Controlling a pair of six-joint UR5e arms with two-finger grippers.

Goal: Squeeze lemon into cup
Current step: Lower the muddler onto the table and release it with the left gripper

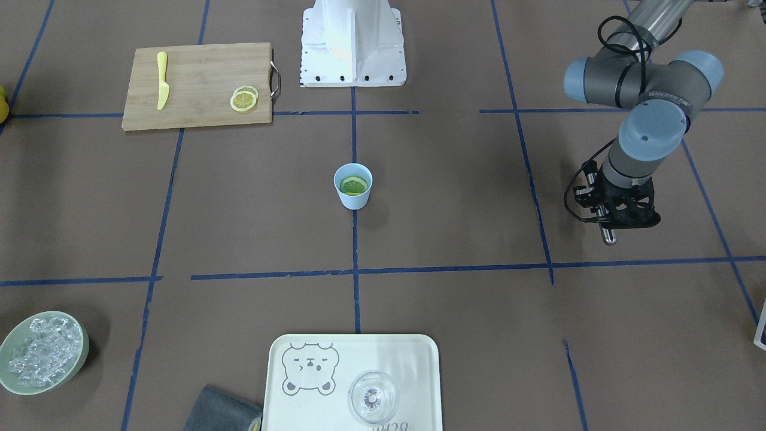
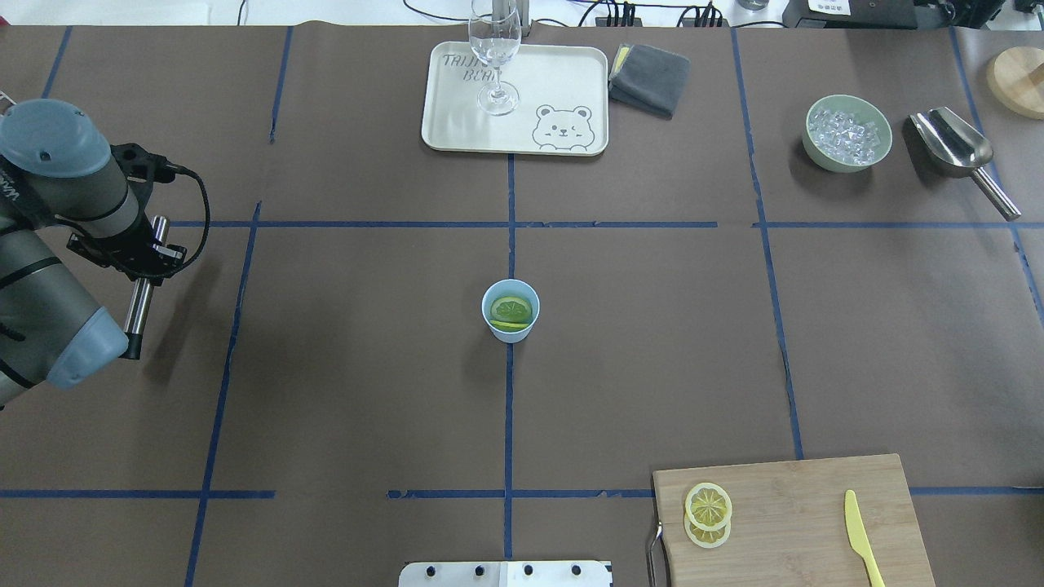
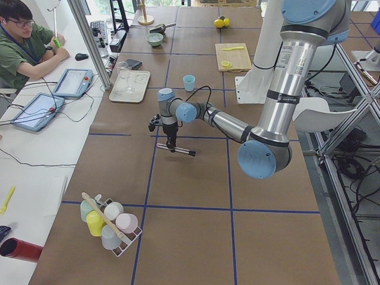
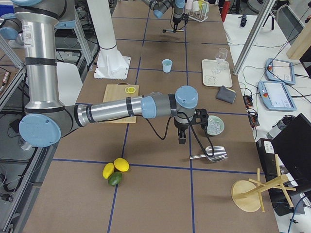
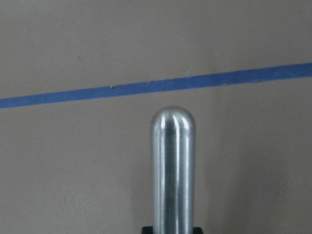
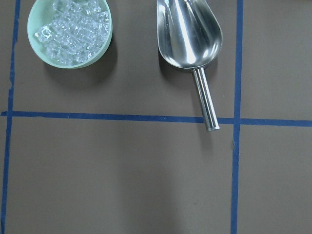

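The light-blue cup [image 1: 353,194] stands at the table's centre, also in the overhead view [image 2: 510,326]. Two lemon slices lie inside it, seen from above too [image 2: 511,309]. Two more lemon slices [image 2: 708,514] lie stacked on the cutting board [image 1: 197,72]. My left gripper [image 1: 611,222] is far to the cup's side, shut on a metal rod [image 5: 171,170] that points across the table [image 2: 140,302]. My right gripper [image 4: 181,139] shows only in the right side view, low over the table near the ice bowl; I cannot tell whether it is open or shut.
A yellow plastic knife [image 2: 861,538] lies on the board. A pale tray [image 2: 457,122] holds a clear glass [image 2: 494,49], with a grey cloth [image 2: 650,77] beside it. A green bowl of ice [image 6: 69,31] and a metal scoop [image 6: 190,34] lie below my right wrist.
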